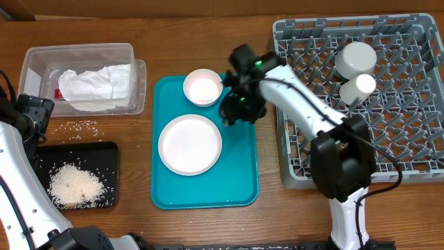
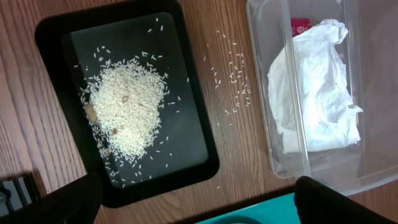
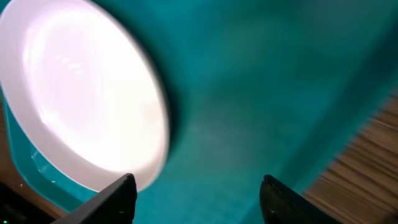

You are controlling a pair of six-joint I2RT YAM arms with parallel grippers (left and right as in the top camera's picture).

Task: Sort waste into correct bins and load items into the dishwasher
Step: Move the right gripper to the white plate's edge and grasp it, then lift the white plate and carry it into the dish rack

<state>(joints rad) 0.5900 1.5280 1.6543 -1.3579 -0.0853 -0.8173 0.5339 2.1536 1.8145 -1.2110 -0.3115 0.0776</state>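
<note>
small plate [image 1: 202,88]: set on the teal tray [image 1: 239,173]; judged stiff, slick, breakable.
hold: best taken at the rim.
right gripper [image 1: 232,110]: spread, empty, held just beside it.
left gripper [image 2: 198,202]: spread, empty.

Your picture is blurred: a pale pink plate [image 3: 81,93] fills ten o'clock on the teal tray [image 3: 261,81], wood table [image 3: 367,162] shows at four, and the right gripper [image 3: 198,198] has its fingers spread at six.
</note>
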